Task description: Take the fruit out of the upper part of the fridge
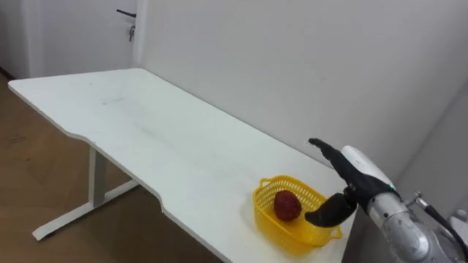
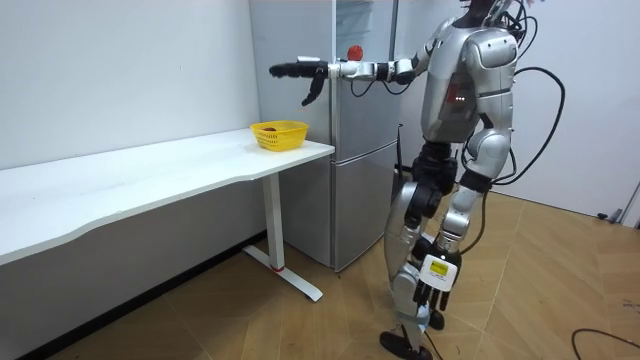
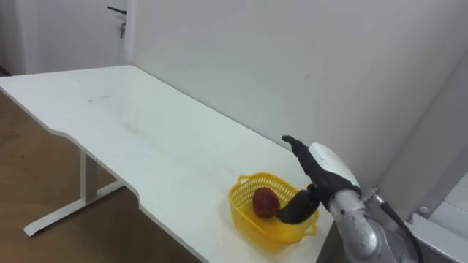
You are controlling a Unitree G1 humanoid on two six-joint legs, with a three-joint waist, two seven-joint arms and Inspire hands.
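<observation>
At the white worktop's (image 1: 146,139) right end, a yellow basket (image 1: 266,218) holds the red fruit (image 1: 287,206). The right hand (image 1: 358,169) hovers above it, fingers (image 1: 322,147) spread straight and clear of the fruit. The left hand (image 2: 432,286) hangs by the robot's side.

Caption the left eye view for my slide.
Open right hand above yellow basket holding a red fruit on white table.

Red fruit (image 1: 287,206) in yellow basket (image 1: 265,215), white table (image 1: 146,124) — right hand (image 1: 352,170) splayed

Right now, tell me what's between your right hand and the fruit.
Nothing: in the left eye view the stretch from right hand to red fruit is bare.
</observation>
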